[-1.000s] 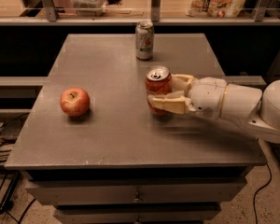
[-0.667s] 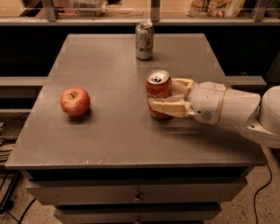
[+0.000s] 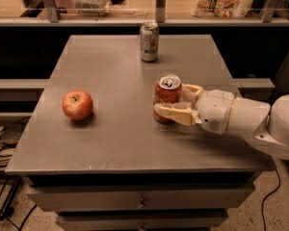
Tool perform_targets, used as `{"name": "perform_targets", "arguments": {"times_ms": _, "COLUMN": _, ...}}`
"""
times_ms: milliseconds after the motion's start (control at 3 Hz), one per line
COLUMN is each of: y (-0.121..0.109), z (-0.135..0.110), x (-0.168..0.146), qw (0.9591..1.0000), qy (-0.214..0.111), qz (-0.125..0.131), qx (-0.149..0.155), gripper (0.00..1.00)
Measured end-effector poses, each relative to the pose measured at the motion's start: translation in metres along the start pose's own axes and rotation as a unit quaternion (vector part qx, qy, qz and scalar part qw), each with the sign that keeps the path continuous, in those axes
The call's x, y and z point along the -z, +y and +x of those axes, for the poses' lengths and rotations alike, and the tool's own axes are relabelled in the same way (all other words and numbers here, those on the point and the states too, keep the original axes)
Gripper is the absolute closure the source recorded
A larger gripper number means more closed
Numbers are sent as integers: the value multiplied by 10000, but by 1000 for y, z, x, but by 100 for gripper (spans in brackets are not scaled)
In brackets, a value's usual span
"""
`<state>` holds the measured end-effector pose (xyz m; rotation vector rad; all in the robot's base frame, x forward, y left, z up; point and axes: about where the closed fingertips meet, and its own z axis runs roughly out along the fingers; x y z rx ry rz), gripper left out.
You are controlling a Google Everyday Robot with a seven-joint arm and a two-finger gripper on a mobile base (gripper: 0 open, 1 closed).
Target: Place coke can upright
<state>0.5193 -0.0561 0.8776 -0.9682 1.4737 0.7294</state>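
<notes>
The coke can (image 3: 167, 94), red with a silver top, stands upright on the grey table (image 3: 115, 81), right of its middle. My gripper (image 3: 169, 100) reaches in from the right and is opening around the can. One cream finger (image 3: 176, 113) crosses the can's lower front. The other finger (image 3: 191, 88) lies behind the can's right side. The can's base looks to rest on the table top.
A red apple (image 3: 77, 105) lies on the left part of the table. A silver-white can (image 3: 149, 42) stands upright near the far edge. A shelf with a rail and bags runs behind the table. Drawers sit below the front edge.
The gripper with the coke can has come down a little toward the table top. The apple and the silver-white can have not moved.
</notes>
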Motion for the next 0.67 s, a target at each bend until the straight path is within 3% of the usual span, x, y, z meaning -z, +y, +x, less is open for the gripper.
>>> {"name": "perform_targets", "arguments": {"times_ms": 333, "y": 2, "z": -2, "x": 3, "qw": 10000, "qy": 45, "qz": 33, "qx": -12, "gripper": 0}}
{"name": "perform_targets", "arguments": {"times_ms": 667, "y": 2, "z": -3, "x": 4, "qw": 10000, "qy": 49, "qz": 36, "qx": -12, "gripper": 0}}
